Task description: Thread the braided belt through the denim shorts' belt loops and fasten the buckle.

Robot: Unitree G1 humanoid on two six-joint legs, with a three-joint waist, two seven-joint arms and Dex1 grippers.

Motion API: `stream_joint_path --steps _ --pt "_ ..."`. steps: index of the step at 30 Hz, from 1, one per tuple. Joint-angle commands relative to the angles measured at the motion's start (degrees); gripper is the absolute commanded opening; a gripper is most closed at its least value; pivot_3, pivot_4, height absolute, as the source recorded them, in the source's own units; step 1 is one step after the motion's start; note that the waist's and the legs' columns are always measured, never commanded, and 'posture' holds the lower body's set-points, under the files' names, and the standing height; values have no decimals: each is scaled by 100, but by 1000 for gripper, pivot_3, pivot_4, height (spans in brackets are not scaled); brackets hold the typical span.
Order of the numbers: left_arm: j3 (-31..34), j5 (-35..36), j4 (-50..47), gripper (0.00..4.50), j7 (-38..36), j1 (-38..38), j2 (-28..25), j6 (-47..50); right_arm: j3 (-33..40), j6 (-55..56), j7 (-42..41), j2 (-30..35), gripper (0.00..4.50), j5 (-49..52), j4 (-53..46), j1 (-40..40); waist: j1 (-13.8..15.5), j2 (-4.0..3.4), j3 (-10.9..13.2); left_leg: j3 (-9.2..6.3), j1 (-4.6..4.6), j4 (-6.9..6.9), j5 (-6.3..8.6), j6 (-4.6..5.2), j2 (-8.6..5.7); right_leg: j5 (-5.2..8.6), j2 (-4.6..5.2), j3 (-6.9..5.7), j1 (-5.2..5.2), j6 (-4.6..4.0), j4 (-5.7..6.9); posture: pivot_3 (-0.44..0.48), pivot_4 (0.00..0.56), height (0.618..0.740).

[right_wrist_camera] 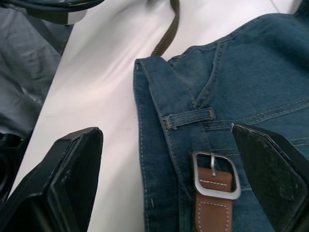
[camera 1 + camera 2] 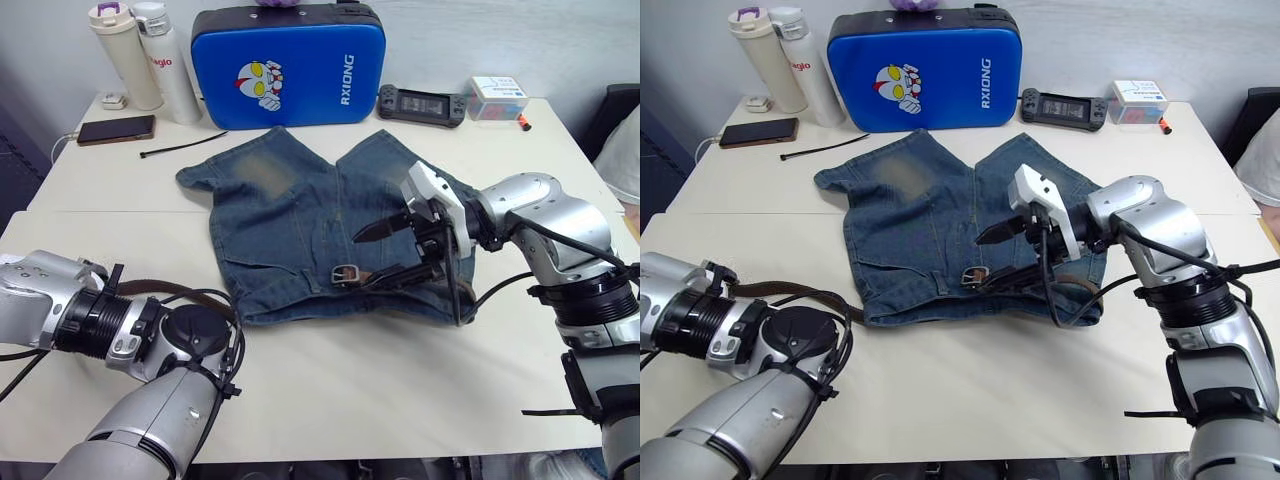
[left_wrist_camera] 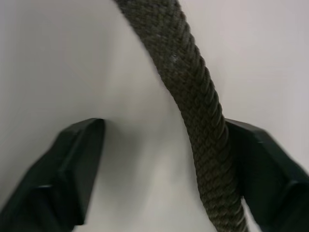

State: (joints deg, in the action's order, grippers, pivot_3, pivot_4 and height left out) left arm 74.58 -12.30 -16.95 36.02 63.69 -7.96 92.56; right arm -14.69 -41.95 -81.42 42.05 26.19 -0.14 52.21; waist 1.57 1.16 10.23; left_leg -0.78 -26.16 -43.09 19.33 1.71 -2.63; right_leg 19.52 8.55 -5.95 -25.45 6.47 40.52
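both jaws gape: left gripper [image 3: 164, 164] around braided belt [image 3: 193, 106], right gripper [image 1: 169, 179] over buckle [image 1: 216, 175].

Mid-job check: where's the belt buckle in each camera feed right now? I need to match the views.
Left eye view: the buckle lies on the denim shorts at the waistband, just beside the right gripper.
Right eye view: same spot, the buckle at.
Left wrist view: no buckle; the braided belt crosses between the open fingers.
Right wrist view: the buckle sits between the open fingers.
Shared landmark: the shorts' waistband edge.
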Motion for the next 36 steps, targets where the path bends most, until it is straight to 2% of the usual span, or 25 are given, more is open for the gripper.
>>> stream_joint_path --steps 1,3,5,7,9,11,14,15,18,19,21,23,27,29,31,36 --pt "-397 -98 -16 2640 -299 -312 -44 -7 266 -49 85 172 4500 54 -255 -15 3 0 0 -1 0 0 0 -1 0 0 0 0 0 0 1 0 150 664" --pt "-589 -101 -53 1764 -441 -448 -42 -7 287 -48 130 203 4500 44 -270 -12 7 -1 0 0 1 0 -1 -2 1 0 0 0 0 0 4 0 150 664" --pt "-1226 44 -34 795 -765 -829 -152 -41 304 -39 165 227 4500 29 -266 -8 21 -1 0 -2 0 -1 -3 -5 1 0 0 0 0 0 3 0 150 664" --pt "-1920 1002 -44 80 -2054 -1271 -341 -59 310 -33 178 257 4500 5 -271 -14 15 -1 1 -1 -1 -4 -3 -5 1 0 0 1 0 0 5 0 150 664" --pt "-3697 1486 -199 80 -2972 -2139 -1150 -368 328 -118 231 270 4500 27 -305 -11 10 0 1 -8 -11 -12 -2 -6 1 1 1 -1 -5 -1 10 0 150 664" --pt "-4942 1623 -338 80 -3498 -2673 -1835 -776 344 -168 248 311 4500 51 -360 -44 -19 -2 2 -9 -10 -10 -1 -8 3 2 1 -1 -5 -5 10 0 150 664" --pt "-6330 1887 -453 80 -4752 -2902 -2934 -2023 388 -239 298 383 4500 74 -479 -121 -15 -6 4 -8 -5 -4 0 -8 0 5 2 2 -4 -10 1 0 150 664" --pt "-6605 1960 -467 80 -5077 -2884 -3153 -2363 401 -256 313 399 4500 73 -491 -133 -15 -7 5 -8 -8 -5 0 -8 1 5 2 1 -4 -10 -1 0 150 664" --pt "-7756 1857 -733 80 -6449 -3068 -4276 -3726 467 -219 398 439 4500 68 -630 -196 -45 -16 9 -3 -12 0 0 -8 2 6 2 2 -4 -12 -14 0 150 664" --pt "-7975 1817 -778 80 -6744 -3135 -4522 -4056 491 -225 420 446 4500 88 -675 -212 -52 -23 13 -1 -8 4 0 -8 2 6 2 2 -4 -12 -17 0 150 664" --pt "-8351 1672 -920 80 -7590 -3429 -5080 -5367 659 -92 661 404 4500 50 -801 -264 -89 -35 16 2 -5 14 0 -7 2 7 2 2 -5 -14 -22 0 150 664" --pt "-8325 1795 -831 80 -8230 -3556 -5274 -6434 720 114 958 439 4500 -189 -900 -344 -101 -44 20 4 -6 19 -1 -6 7 9 0 -1 -6 -17 -30 0 150 664" --pt "-8282 1705 -385 80 -8935 -3402 -5378 -7806 697 690 1408 473 4500 -679 -1088 -529 -90 -45 20 11 -14 9 -3 -2 17 10 -4 -5 -5 -18 -41 0 150 664" --pt "-8300 1765 -132 80 -9194 -3117 -5288 -8031 595 1252 1686 353 4500 -1018 -1311 -658 -62 -45 21 16 -14 8 -5 2 16 10 -3 -5 -4 -18 -40 0 150 664" --pt "-8288 1982 86 80 -9423 -2835 -5134 -7837 518 1448 1827 199 4500 -1073 -1641 -785 -33 -45 21 18 -15 5 -6 7 13 10 -3 -5 -5 -17 -31 0 150 664" --pt "-8440 1946 514 80 -9726 -2376 -4829 -7510 329 1402 2124 -143 4500 -1136 -2144 -874 -36 -45 21 14 -13 -5 -6 17 9 10 -3 -8 -6 -16 -5 0 150 664"
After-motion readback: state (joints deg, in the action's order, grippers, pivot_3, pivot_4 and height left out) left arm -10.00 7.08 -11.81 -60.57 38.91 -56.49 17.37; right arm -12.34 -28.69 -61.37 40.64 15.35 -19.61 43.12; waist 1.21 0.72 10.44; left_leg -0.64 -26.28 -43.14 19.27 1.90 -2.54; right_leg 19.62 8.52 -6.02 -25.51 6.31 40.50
